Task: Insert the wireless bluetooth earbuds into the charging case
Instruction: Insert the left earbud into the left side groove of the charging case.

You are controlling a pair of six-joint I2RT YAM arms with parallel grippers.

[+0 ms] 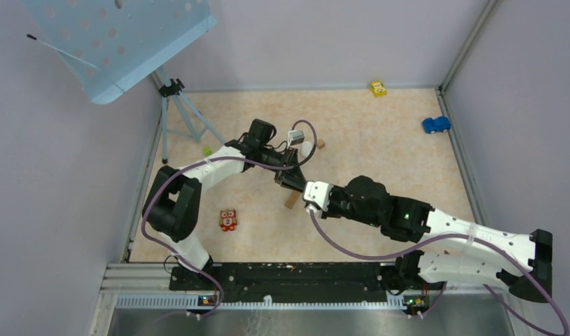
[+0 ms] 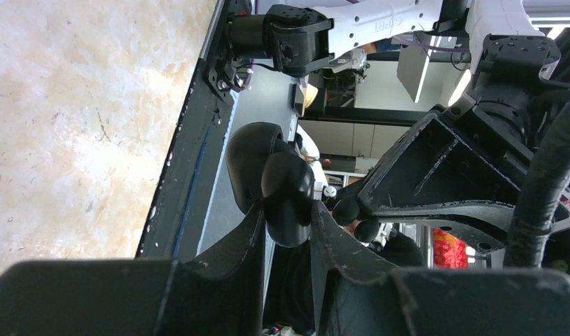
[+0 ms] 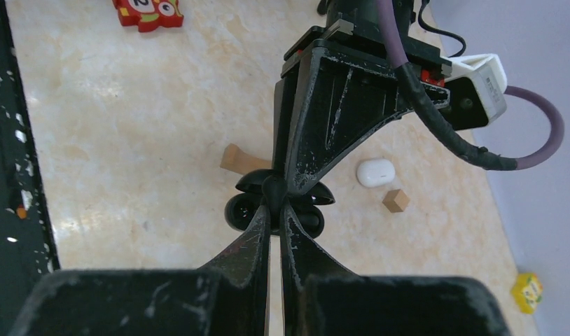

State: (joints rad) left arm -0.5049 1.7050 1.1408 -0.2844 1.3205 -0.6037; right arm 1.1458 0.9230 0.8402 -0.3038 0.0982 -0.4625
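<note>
right wrist view is showing the right gripper (image 3: 272, 197) pinching tight, its two fingers lying closed together with a small black earbud (image 3: 271, 187) sitting at their very tips. the bud is hanging directly over the black charging case (image 3: 239, 212), which is lying open with its lid folded back. the left gripper (image 2: 287, 208) is coming in from the opposite side and clasping that case between its fingers, so the two arms are meeting tip to tip. the case is appearing to be held up off the table (image 3: 128, 133), and the inside is too dark to tell whether anything is already sitting in it.

behind the case a tan wooden block (image 3: 237, 159) is lying on the table, partly hidden by the lid. further off, a closed white case (image 3: 375, 172) is resting just beside a small wooden cube (image 3: 395, 201), not touching it. a red owl toy (image 3: 148, 10) is lying well apart toward the left arm's side.

in the top external view the meeting point is sitting near the middle of the table, with a blue toy car (image 1: 436, 124) and a yellow toy car (image 1: 378, 88) lying far off toward the back wall.
</note>
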